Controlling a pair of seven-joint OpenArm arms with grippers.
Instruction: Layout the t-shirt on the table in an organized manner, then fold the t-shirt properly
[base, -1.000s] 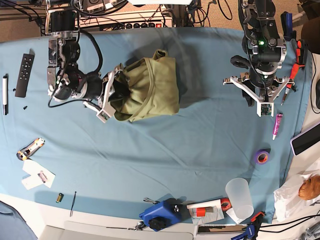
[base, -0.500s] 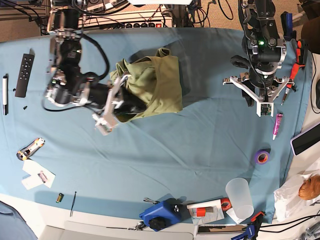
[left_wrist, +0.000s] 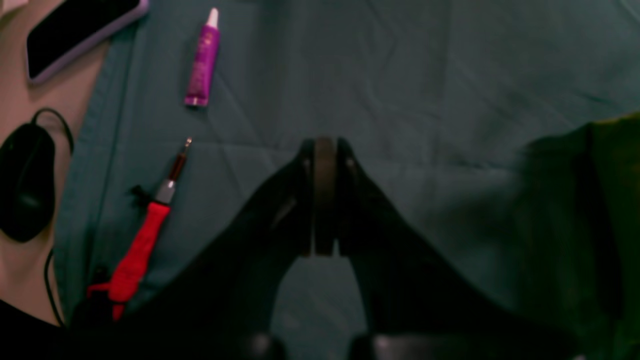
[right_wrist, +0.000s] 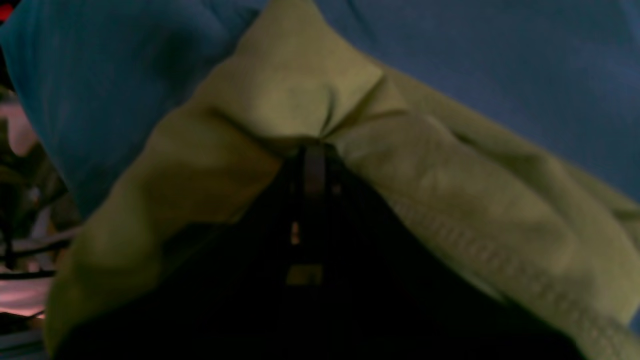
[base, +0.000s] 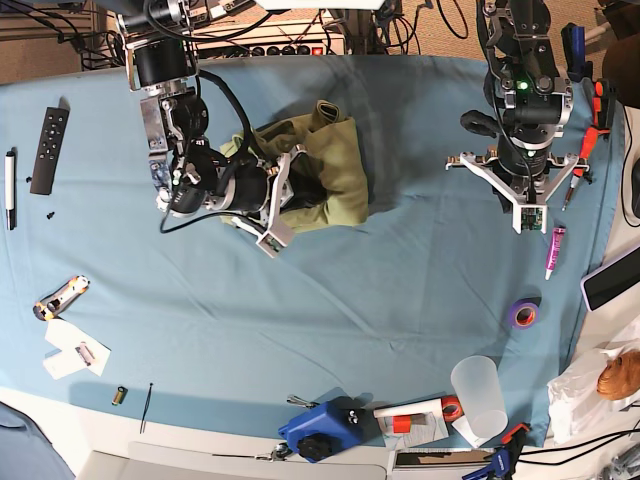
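Observation:
The olive t-shirt (base: 335, 160) lies bunched in a heap on the far middle of the blue table (base: 400, 300). My right gripper (base: 285, 192) reaches into the heap's left side. In the right wrist view this gripper (right_wrist: 312, 150) is shut on a pinched fold of the t-shirt (right_wrist: 280, 95), and a stitched hem runs off to the right. My left gripper (base: 527, 215) hovers over bare cloth at the far right, well apart from the shirt. Its jaws (left_wrist: 324, 150) are pressed together with nothing between them. The t-shirt's dark edge (left_wrist: 615, 210) shows at the right of the left wrist view.
A purple tube (base: 553, 252), a red-handled screwdriver (left_wrist: 145, 240), a phone (left_wrist: 75, 30) and a mouse (left_wrist: 25, 180) lie near the left gripper. A purple tape roll (base: 523, 314), a plastic cup (base: 480, 398) and a blue tool (base: 320, 430) sit near the front. A remote (base: 50, 135), a pen (base: 10, 190) and a knife (base: 60, 295) lie at left.
My right arm has swung right with the shirt in its grip, pushing the heap into a tighter bunch. The left arm has kept its place.

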